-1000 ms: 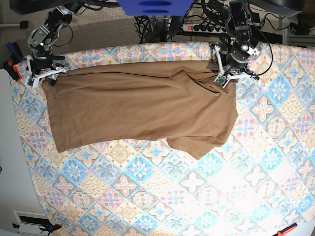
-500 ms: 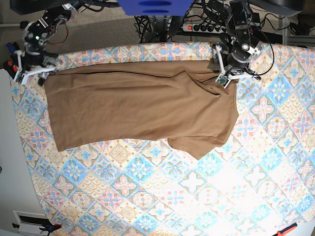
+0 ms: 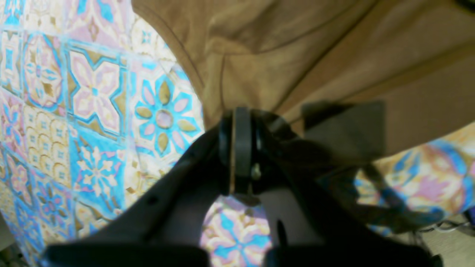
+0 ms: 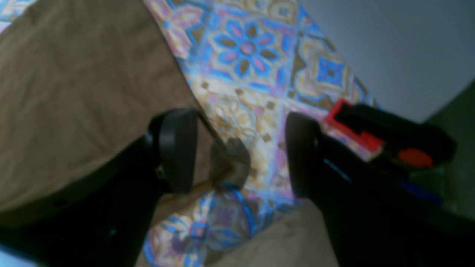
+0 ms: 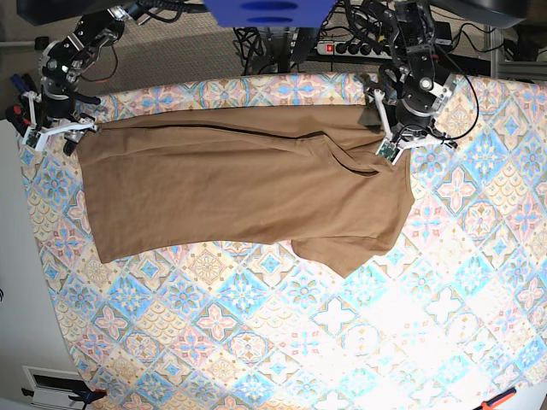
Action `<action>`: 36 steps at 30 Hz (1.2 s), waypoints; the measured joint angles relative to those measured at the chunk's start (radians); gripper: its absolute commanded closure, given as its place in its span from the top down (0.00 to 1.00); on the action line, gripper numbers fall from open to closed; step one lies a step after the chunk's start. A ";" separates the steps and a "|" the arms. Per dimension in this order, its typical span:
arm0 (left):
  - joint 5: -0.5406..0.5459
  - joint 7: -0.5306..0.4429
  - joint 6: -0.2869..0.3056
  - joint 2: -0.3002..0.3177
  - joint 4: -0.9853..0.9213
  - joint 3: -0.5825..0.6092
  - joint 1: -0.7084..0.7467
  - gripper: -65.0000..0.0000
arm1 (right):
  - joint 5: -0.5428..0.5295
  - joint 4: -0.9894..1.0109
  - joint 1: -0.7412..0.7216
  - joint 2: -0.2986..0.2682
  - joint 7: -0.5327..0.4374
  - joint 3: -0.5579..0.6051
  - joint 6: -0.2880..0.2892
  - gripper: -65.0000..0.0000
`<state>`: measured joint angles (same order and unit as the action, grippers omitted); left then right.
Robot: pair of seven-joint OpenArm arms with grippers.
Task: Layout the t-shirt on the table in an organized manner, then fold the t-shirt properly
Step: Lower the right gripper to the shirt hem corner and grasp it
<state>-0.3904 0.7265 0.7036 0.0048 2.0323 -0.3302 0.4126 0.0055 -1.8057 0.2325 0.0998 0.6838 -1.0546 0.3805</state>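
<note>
With the t-shirt (image 5: 244, 184) spread across the far half of the table (image 5: 342, 342), laying out looks nearly finished: the left gripper (image 5: 386, 147) pinches its far right edge, the right gripper (image 5: 58, 130) hangs open at its far left corner, and folding likely calls for fresh grips.

My left hand (image 3: 241, 148): matt black plastic. T-shirt (image 5: 239, 184): soft matt tan cloth. Table (image 5: 342, 342): covered in printed patterned cloth.
</note>
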 measured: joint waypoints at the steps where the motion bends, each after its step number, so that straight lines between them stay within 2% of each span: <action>1: 0.002 0.000 0.003 -0.005 0.006 0.000 0.000 0.00 | 0.000 0.000 0.000 0.000 -0.001 0.000 0.000 0.55; 6: 0.001 0.000 0.002 -0.045 0.016 -0.011 -0.031 0.00 | 0.000 -0.001 -0.002 0.000 -0.001 0.001 0.001 0.55; 12: 0.005 0.006 0.010 -0.156 0.037 -0.111 -0.153 0.00 | 0.000 -0.001 -0.060 -0.001 -0.008 0.010 0.002 0.55; 17: -0.014 0.012 -0.009 -0.157 0.038 -0.159 -0.253 0.00 | 0.003 -0.002 -0.062 -0.005 -0.004 0.142 -0.001 0.55; 19: -0.004 0.012 0.004 -0.158 0.038 -0.154 -0.273 0.00 | 0.000 0.000 -0.067 -0.008 -0.008 0.196 0.003 0.55; 23: -0.012 0.011 0.000 -0.158 0.038 -0.157 -0.311 0.01 | 0.005 0.008 -0.081 -0.099 0.011 0.286 0.010 0.55; 25: -0.014 0.012 0.000 -0.158 0.038 -0.157 -0.317 0.17 | 0.014 0.031 -0.168 -0.150 0.018 0.309 -0.008 0.55; 28: -0.006 0.014 0.001 -0.158 0.037 -0.156 -0.316 0.43 | -0.008 0.105 -0.323 -0.198 -0.029 0.340 0.002 0.55; 30: -0.003 0.012 0.001 -0.158 0.037 -0.156 -0.318 0.52 | -0.021 0.188 -0.364 -0.215 -0.042 0.348 0.013 0.55; 34: -0.006 0.015 0.001 -0.158 0.036 -0.155 -0.318 0.49 | 0.015 0.425 -0.364 -0.307 0.019 0.344 0.002 0.55; 36: -0.003 0.014 0.002 -0.158 0.036 -0.151 -0.318 0.45 | 0.022 0.518 -0.407 -0.350 -0.008 0.332 -0.013 0.55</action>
<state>-0.3935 0.7403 0.7055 -0.1532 2.0682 -0.4808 0.0944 0.0277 -1.2877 -0.1749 -0.2504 0.6762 -0.7223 0.3676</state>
